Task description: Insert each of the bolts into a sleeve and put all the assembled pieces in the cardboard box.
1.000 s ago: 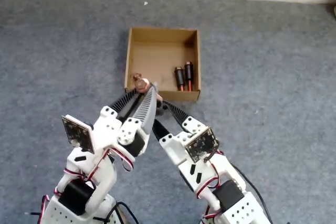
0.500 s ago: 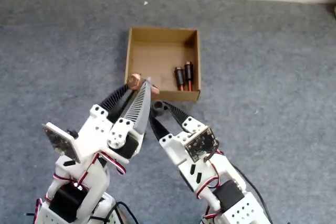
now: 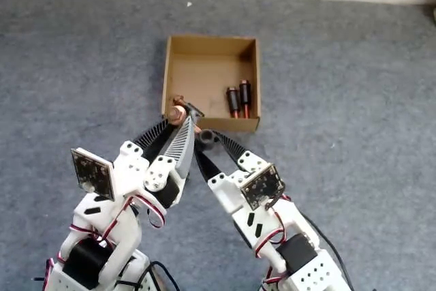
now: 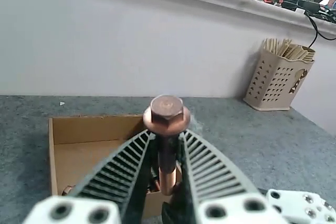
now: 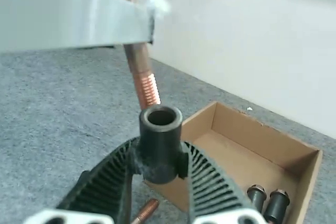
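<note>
The left gripper (image 4: 167, 134) is clamped on a copper-coloured bolt (image 4: 167, 113), which stands nearly upright over the near left corner of the cardboard box (image 3: 165, 73). The bolt has a flanged hex head on top, a smooth shank and a threaded lower end. The ribbed fingers (image 4: 126, 166) cover the middle of the shank, and in the right wrist view the head is cut off by the picture's edge. Just beside and below it, the right gripper (image 5: 159, 153) grips a black sleeve (image 5: 157, 140), a short thick-walled tube held with its open mouth upward. The sleeve's lower end shows between the fingers. The bolt's threaded tip hangs just above the sleeve's rim, not inside the bore, and contact with the rim cannot be judged. A loose bolt (image 5: 145, 211) lies on the grey table covering (image 3: 354, 86) by the box's near wall, partly hidden behind the right gripper. Further right, two assembled pieces (image 3: 233, 100), black sleeves with copper shanks showing, lie side by side in the box's near right corner.
</note>
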Action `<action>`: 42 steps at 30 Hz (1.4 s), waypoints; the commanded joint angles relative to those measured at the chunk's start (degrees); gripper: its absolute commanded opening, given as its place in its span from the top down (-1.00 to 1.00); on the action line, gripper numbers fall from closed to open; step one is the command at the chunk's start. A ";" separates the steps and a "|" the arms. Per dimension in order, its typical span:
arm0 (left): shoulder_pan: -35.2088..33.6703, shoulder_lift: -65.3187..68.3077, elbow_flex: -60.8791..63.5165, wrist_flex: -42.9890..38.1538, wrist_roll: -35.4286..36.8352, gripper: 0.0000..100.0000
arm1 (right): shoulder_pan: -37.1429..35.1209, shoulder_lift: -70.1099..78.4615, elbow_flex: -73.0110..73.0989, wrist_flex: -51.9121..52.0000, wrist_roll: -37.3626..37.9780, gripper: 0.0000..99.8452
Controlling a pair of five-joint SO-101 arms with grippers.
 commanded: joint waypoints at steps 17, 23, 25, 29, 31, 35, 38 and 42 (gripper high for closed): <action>3.74 -0.57 -4.62 -0.09 -0.62 0.99 | 0.48 -0.40 8.48 -0.04 0.79 0.99; 3.74 -0.57 -0.22 -0.09 -0.62 0.99 | 0.48 -0.40 8.48 -0.04 0.79 0.99; 3.74 -0.57 1.10 -0.09 -0.79 0.99 | 0.48 -0.40 8.48 -0.04 0.79 0.99; 3.74 -0.57 1.98 0.00 -0.88 0.99 | 0.48 -0.40 8.48 0.04 0.79 0.99; 3.74 -0.57 1.80 0.09 -1.58 0.99 | 0.48 -0.40 8.48 0.04 0.79 0.99; 3.74 -0.57 1.89 0.18 -7.21 0.99 | 0.48 -0.40 8.48 0.04 0.70 0.99; 3.65 -0.57 2.24 1.85 -12.75 0.99 | 0.48 -0.40 8.48 0.57 0.70 0.99; 3.65 -0.57 2.15 5.98 -16.53 0.99 | 0.48 -0.75 8.48 2.33 0.70 0.99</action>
